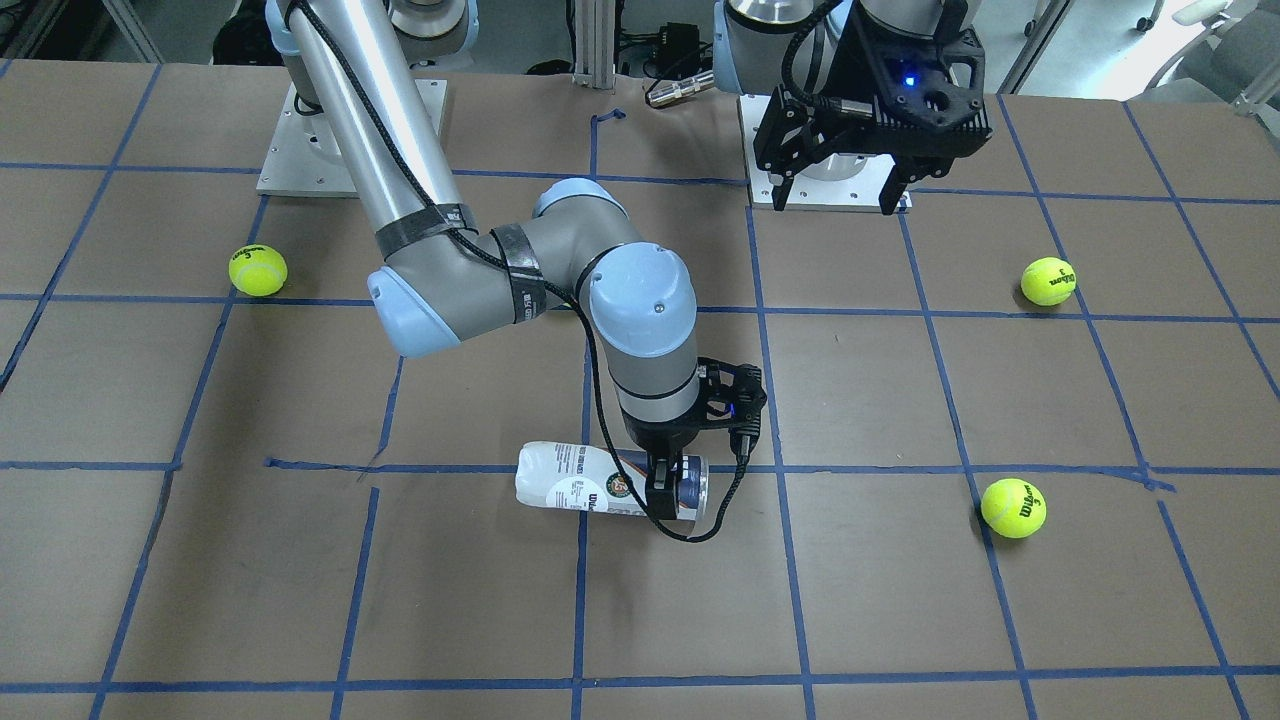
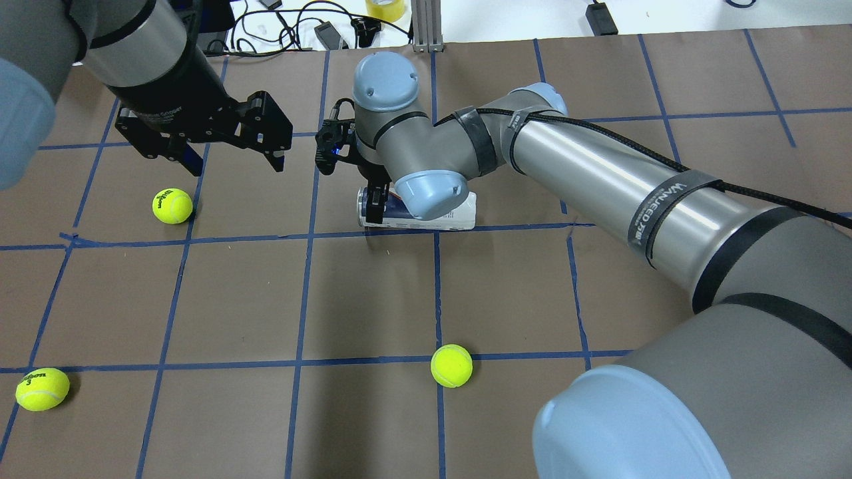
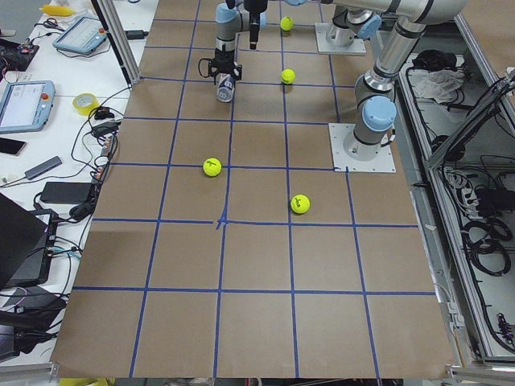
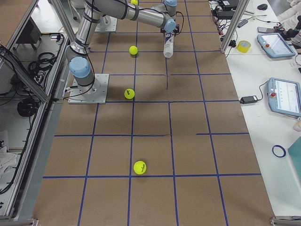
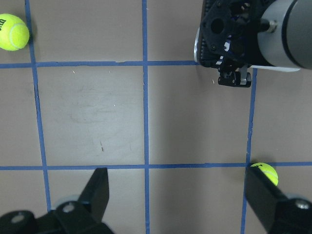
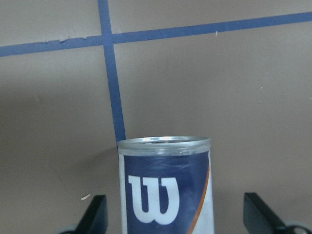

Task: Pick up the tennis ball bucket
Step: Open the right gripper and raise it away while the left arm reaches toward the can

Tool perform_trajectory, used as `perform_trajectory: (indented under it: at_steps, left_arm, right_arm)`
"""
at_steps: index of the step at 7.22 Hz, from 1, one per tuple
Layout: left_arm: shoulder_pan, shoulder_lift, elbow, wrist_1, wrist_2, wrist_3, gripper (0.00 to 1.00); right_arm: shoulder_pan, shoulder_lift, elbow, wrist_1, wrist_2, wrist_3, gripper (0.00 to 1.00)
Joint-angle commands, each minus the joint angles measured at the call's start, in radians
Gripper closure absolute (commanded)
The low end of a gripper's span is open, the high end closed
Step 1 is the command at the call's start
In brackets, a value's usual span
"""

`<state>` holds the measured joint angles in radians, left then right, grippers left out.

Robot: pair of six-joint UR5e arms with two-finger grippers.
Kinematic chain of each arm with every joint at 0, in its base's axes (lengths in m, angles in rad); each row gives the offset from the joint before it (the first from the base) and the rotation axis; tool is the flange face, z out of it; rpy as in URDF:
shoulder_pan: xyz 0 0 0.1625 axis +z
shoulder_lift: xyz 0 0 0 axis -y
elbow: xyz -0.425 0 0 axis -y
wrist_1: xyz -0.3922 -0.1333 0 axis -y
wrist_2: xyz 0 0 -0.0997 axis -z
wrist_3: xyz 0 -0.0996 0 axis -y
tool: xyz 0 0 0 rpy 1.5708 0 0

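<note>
The tennis ball bucket (image 1: 570, 485) lies on its side on the brown table, a clear can with a white and navy label. It also shows in the overhead view (image 2: 459, 213) and in the right wrist view (image 6: 165, 190), metallic rim and white "W" facing up the frame. My right gripper (image 1: 665, 492) is down over the rim end of the can. It is open: its fingers (image 6: 95, 214) stand on either side of the can with a gap on each side. My left gripper (image 2: 233, 163) is open and empty, held above the table, away from the can.
Four yellow-green tennis balls lie on the table, among them one (image 2: 172, 205) below my left gripper, one (image 2: 42, 388) at the near left, one (image 2: 451, 365) near the middle front. My right arm (image 2: 599, 179) stretches across above the table. Blue tape lines grid the surface.
</note>
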<state>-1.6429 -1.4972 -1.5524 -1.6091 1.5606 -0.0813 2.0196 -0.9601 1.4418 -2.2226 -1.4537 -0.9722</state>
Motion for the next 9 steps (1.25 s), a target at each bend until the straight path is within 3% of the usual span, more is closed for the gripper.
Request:
perform_trajectory:
  at_steps: [1,2,3,4,6,8,9]
  left_arm:
    - [0.0,0.0,0.0,0.0,-0.001,0.0,0.0]
    - [0.0,0.0,0.0,0.0,-0.001,0.0,0.0]
    - [0.008,-0.001,-0.002,0.003,-0.013,-0.002,0.0]
    - [0.038,-0.02,0.0,0.006,-0.022,0.001,0.0]
    - [0.084,-0.047,-0.018,0.008,-0.161,0.006,0.0]
    - [0.109,-0.139,-0.093,0.133,-0.299,0.049,0.0]
    - [0.115,-0.231,-0.094,0.218,-0.325,0.051,0.0]
  right_arm:
    - [-0.062,-0.014,-0.004,0.015,0.015,0.01,0.0]
    - [-0.138,-0.044,0.009,0.017,0.097,0.01,0.0]
    - [-0.229,-0.089,0.011,0.024,0.11,0.01,0.0]
    - [-0.308,-0.126,0.006,0.108,0.113,0.009,0.0]
    - [-0.392,-0.25,0.012,0.292,0.093,0.08,0.0]
    - [-0.418,-0.351,0.014,0.382,0.032,0.118,0.0]
    - [-0.424,-0.388,0.014,0.44,0.009,0.16,0.0]
